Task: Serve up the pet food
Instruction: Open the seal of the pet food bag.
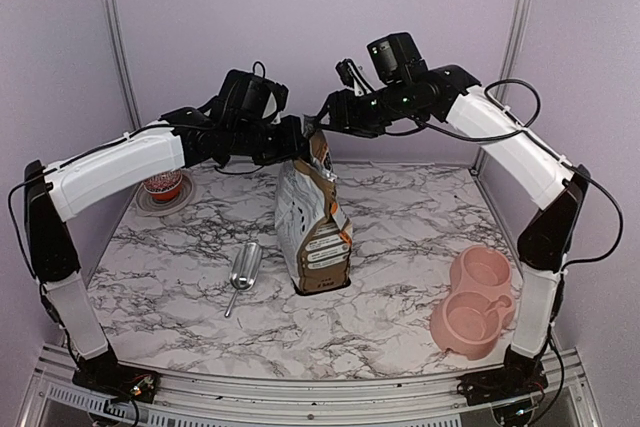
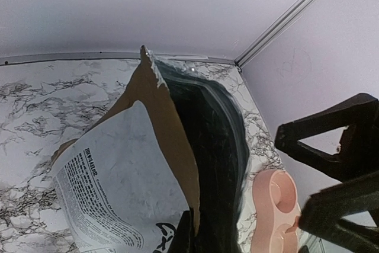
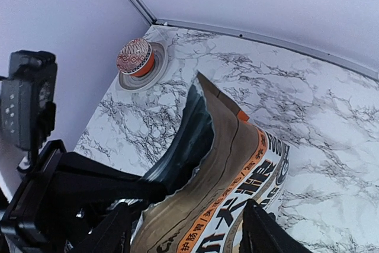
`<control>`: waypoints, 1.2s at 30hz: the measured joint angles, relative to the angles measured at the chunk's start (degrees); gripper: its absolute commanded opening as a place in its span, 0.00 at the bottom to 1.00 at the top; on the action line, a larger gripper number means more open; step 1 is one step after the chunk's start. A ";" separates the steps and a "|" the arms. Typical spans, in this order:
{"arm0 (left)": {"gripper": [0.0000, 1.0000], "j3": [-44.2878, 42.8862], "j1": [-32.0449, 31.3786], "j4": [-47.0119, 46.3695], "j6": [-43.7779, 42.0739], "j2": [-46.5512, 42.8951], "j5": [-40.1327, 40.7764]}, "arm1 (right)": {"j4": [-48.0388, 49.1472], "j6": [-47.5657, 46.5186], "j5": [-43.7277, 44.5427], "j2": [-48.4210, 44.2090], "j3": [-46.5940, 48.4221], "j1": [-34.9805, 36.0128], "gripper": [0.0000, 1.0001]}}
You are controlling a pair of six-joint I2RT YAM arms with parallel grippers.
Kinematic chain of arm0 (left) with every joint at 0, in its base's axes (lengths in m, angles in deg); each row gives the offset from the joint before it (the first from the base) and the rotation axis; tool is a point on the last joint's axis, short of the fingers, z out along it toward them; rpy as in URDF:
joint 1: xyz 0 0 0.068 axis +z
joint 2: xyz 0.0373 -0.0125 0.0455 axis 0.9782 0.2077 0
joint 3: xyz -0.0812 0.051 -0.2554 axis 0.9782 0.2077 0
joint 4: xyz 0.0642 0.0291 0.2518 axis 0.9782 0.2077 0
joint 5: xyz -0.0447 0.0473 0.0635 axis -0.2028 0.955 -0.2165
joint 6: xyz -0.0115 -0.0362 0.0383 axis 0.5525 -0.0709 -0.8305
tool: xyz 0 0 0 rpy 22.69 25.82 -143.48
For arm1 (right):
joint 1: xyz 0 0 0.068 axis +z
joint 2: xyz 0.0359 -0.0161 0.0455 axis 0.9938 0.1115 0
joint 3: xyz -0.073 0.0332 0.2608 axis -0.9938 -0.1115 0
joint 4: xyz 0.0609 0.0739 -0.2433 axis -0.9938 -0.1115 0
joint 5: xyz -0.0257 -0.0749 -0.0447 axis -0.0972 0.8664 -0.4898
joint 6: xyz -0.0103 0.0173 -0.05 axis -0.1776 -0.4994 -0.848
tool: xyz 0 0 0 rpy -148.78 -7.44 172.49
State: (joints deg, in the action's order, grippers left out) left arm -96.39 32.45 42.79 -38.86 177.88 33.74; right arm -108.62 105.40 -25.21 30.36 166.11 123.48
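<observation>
- My left gripper is clamped on the torn top edge of the pet food bag. I read that as pinning one lip so the mouth gapes.
- My right gripper has its fingers spread beside the opposite lip and is not pinching. I judge it is placed to draw the mouth wider.
- The bag stands upright mid-table. The pet food should be inside it, though I can make out no pellets in the dark interior.
- The scoop lies just left of the bag, and the pink double bowl sits empty, well apart on the right. Serving has not begun.
</observation>
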 measured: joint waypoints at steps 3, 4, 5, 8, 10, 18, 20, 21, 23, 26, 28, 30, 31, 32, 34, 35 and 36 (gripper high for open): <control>0.00 1.57 -1.20 -1.95 0.13 -0.37 0.31 | 0.07 2.05 0.33 1.27 -0.26 0.00 0.61; 0.00 1.90 -1.62 -2.43 0.11 -0.46 0.50 | 0.11 2.51 0.31 1.66 -0.26 0.00 0.60; 0.00 2.23 -2.03 -2.91 0.09 -0.55 0.66 | 0.15 2.97 0.26 2.05 -0.26 0.00 0.60; 0.00 2.82 -3.10 -4.00 -0.15 -0.61 1.25 | -0.46 3.76 0.39 3.78 0.85 0.00 0.55; 0.00 3.45 -3.61 -4.90 -0.44 -0.70 1.88 | -1.60 3.87 1.01 5.03 2.54 0.00 0.51; 0.00 4.26 -4.87 -5.95 -2.19 -0.96 3.98 | -5.22 3.04 3.67 5.27 4.48 0.59 0.41; 0.00 4.26 -5.05 -5.97 -2.56 -0.96 4.44 | -5.66 2.62 4.42 5.09 4.55 0.72 0.41; 0.00 4.26 -5.16 -5.95 -2.80 -0.96 4.55 | -5.95 2.34 4.76 4.94 4.55 0.79 0.41; 0.00 4.26 -5.38 -5.97 -3.19 -0.96 4.81 | -6.47 1.68 5.11 4.74 4.59 0.79 0.41; 0.00 4.26 -5.62 -5.95 -3.63 -0.96 5.18 | -7.28 0.87 5.51 4.52 4.92 0.74 0.41; 0.00 4.26 -5.77 -5.97 -3.80 -0.98 5.33 | -7.69 0.39 5.79 4.24 4.92 0.70 0.42; 0.00 4.26 -5.84 -5.97 -3.93 -0.98 5.55 | -8.04 -0.09 5.99 3.89 4.92 0.61 0.43; 0.00 4.26 -5.84 -5.97 -3.96 -0.98 5.66 | -8.26 -0.26 6.03 3.74 4.92 0.50 0.43; 0.00 4.26 -5.84 -5.92 -3.98 -0.98 5.84 | -8.37 -0.42 6.14 3.54 4.90 0.37 0.43; 0.00 4.26 -5.84 -5.79 -3.96 -1.01 6.88 | -9.31 -1.05 7.21 2.91 4.87 -0.11 0.44; 0.00 4.26 -5.60 -5.31 -3.93 -1.27 7.28 | -10.54 -1.31 7.78 2.56 4.81 -0.61 0.45; 0.00 4.37 -5.40 -4.94 -3.93 -1.49 7.65 | -11.19 -1.46 8.39 2.25 4.68 -1.14 0.46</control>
State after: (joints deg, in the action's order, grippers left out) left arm -92.02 27.05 37.85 -42.79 176.40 41.39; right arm -119.81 103.94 -16.82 32.61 170.79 122.34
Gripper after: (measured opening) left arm 0.009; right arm 0.439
